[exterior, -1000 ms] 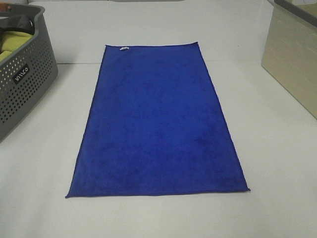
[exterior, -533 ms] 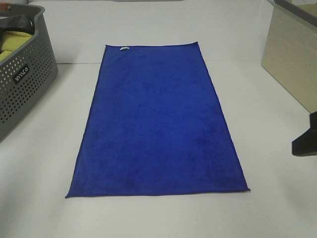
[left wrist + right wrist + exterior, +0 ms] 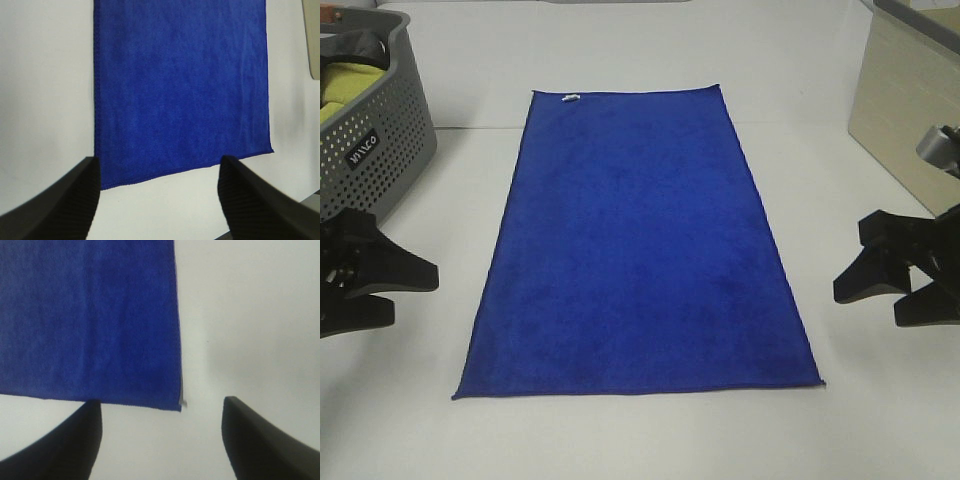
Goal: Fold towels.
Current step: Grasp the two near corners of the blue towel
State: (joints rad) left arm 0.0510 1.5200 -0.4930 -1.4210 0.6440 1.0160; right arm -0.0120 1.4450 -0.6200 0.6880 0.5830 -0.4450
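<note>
Towel (image 3: 640,250) between left gripper (image 3: 412,292), right gripper (image 3: 868,303)

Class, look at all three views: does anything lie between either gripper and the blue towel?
Nothing visible does. Only bare table separates the open left gripper and the open right gripper from the towel. The basket and the box stand off to the sides.

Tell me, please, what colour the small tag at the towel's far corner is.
White; the tag shows best in the exterior high view.
</note>
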